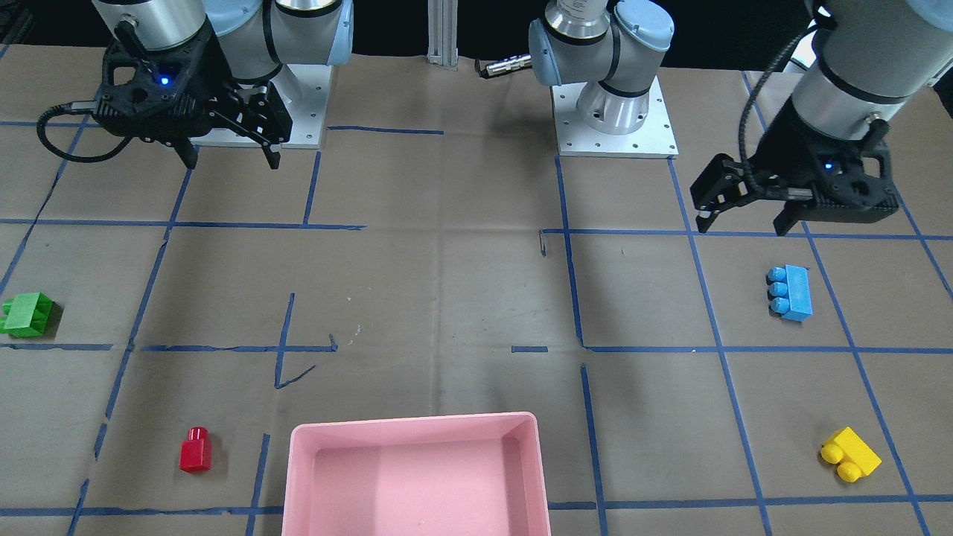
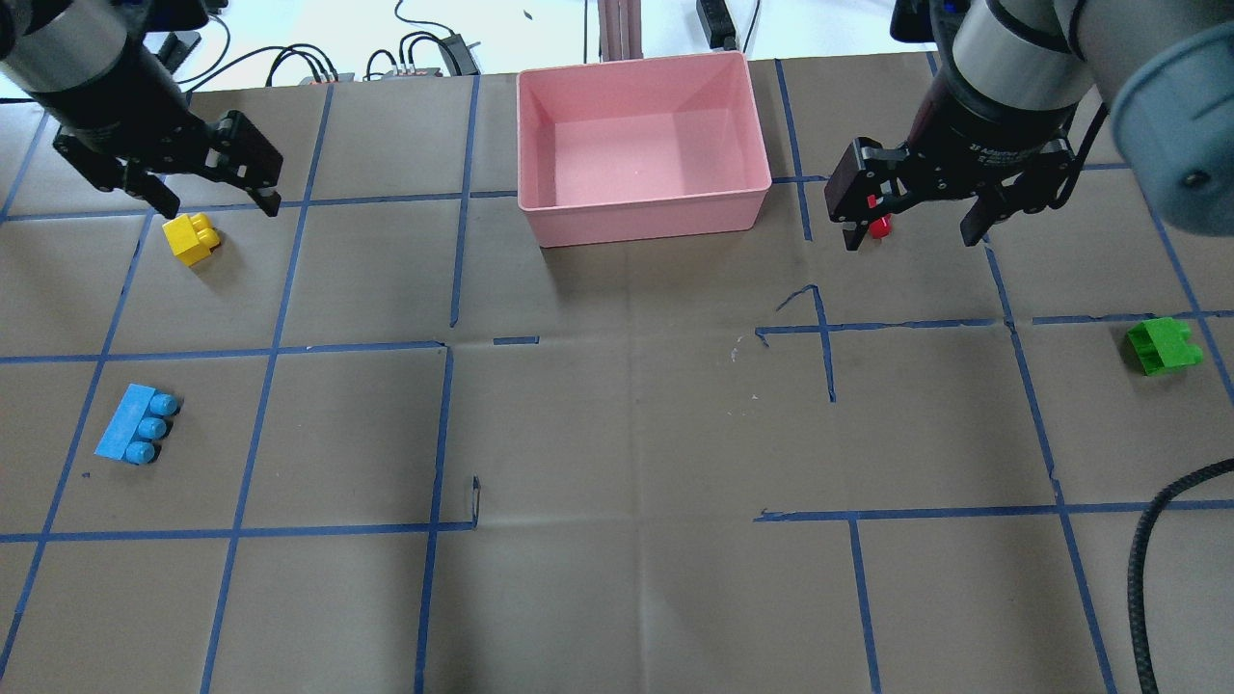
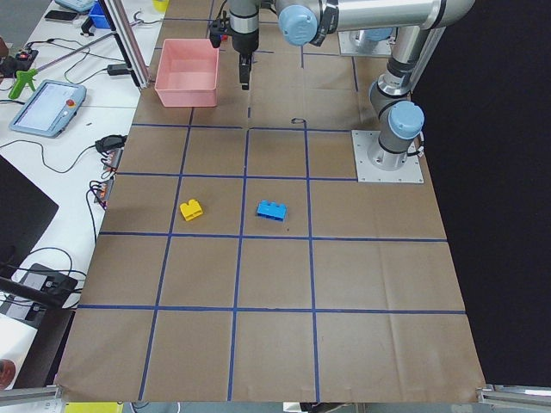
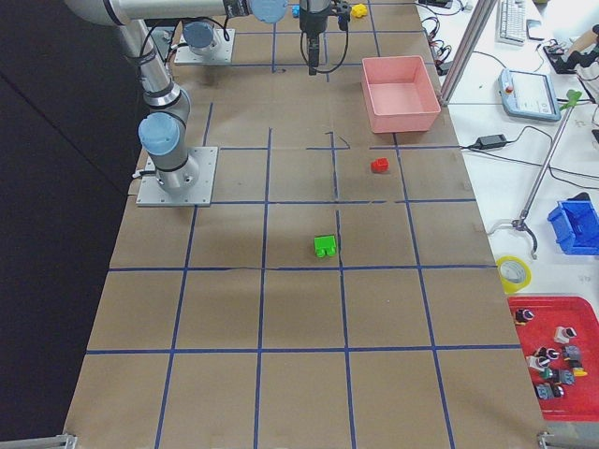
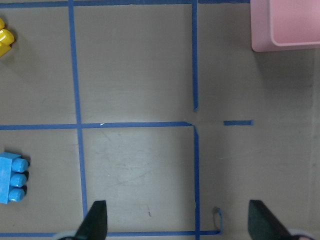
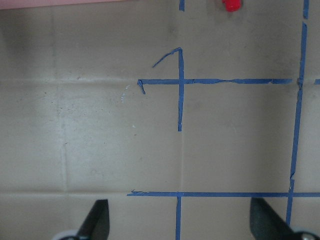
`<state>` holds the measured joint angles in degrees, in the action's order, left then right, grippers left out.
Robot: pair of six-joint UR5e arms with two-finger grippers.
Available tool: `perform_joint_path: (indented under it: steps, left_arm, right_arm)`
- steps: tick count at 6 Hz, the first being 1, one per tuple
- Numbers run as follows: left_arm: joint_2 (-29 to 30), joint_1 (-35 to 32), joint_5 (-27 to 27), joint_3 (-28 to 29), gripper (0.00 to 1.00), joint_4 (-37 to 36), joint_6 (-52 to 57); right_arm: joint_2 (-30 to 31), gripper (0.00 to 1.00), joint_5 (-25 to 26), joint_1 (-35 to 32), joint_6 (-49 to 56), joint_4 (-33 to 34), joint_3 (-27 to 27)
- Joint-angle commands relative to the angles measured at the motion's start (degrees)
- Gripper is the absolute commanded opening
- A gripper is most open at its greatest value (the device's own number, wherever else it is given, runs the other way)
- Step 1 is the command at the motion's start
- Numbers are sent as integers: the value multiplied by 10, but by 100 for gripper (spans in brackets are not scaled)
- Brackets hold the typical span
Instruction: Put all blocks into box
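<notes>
The pink box (image 2: 646,214) stands at the table's far middle and holds nothing. The yellow block (image 2: 190,238) and the light blue block (image 2: 138,425) lie on the left side. The red block (image 2: 879,226) lies just right of the box, and the green block (image 2: 1164,346) lies far right. My left gripper (image 2: 222,205) hangs open and empty high above the left side. Its wrist view shows the blue block (image 5: 12,177) and the yellow block (image 5: 4,37) at its left edge. My right gripper (image 2: 908,239) hangs open and empty high above the right side. The red block (image 6: 230,5) shows at the top of its wrist view.
Brown paper with blue tape grid lines (image 2: 443,347) covers the table. The arm bases (image 1: 616,112) stand at the robot's side. Cables and devices (image 2: 424,53) lie beyond the far edge. A red tray of parts (image 4: 552,355) sits off the table.
</notes>
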<state>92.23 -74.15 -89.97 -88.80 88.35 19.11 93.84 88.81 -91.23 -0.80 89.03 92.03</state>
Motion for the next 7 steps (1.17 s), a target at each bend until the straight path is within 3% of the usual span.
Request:
perform_joint_path:
  steps: [1, 4, 5, 7]
  left_arm:
    - [-16, 105, -6, -17, 100, 8, 166]
    - [-20, 306, -5, -52, 99, 0, 424]
    - [-20, 330, -4, -77, 99, -2, 447]
    - [-3, 330, 1, -138, 99, -98, 443]
  right_arm:
    - [-6, 100, 0, 1, 2, 0, 5]
    - [0, 100, 8, 37, 89, 0, 13]
    - [1, 99, 11, 87, 212, -10, 14]
    - [8, 99, 8, 224, 374, -17, 15]
